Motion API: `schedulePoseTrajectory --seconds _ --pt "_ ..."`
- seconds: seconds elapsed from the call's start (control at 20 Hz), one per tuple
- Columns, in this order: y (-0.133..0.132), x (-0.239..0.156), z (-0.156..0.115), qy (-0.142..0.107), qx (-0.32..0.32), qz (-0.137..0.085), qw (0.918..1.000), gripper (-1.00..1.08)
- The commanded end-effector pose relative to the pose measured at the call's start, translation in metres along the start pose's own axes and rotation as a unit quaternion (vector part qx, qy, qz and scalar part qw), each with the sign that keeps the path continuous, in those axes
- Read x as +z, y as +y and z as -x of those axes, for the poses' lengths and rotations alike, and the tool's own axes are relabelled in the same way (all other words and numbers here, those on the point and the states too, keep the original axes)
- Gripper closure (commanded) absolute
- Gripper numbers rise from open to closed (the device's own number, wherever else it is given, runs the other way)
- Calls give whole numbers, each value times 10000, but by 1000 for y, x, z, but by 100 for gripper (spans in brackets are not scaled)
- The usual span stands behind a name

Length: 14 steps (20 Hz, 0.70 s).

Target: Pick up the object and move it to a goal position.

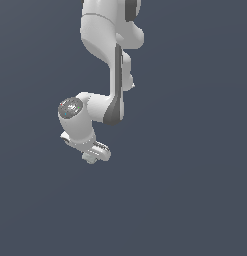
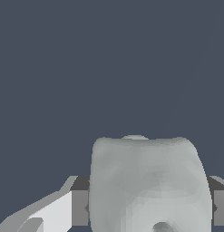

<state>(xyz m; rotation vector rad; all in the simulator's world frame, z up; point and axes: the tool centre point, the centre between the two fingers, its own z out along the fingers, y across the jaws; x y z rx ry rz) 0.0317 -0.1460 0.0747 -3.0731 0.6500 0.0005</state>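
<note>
In the wrist view the pale grey-white blocky object (image 2: pixel 149 186) fills the space between my two dark finger pads (image 2: pixel 80 206), which press on both of its sides. A small round hollow shows low on its face. My gripper (image 2: pixel 149 208) is shut on it. In the exterior view the white arm hangs down from the top and my gripper (image 1: pixel 91 158) points downward above the plain dark grey ground. The object is too small and too hidden by the fingers to make out there.
The plain dark grey ground (image 1: pixel 185 200) surrounds the arm in both views. No other objects, containers or edges show.
</note>
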Motion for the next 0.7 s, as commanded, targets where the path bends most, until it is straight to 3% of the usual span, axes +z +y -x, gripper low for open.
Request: schedulePoseTrajectory --seconds 0.0,0.3,0.65 --pt "28 -11 -3 2 2 -1 10000 108" --pt "76 -29 -9 2 2 -1 10000 108" --pt "92 -36 -13 2 1 2 10000 108"
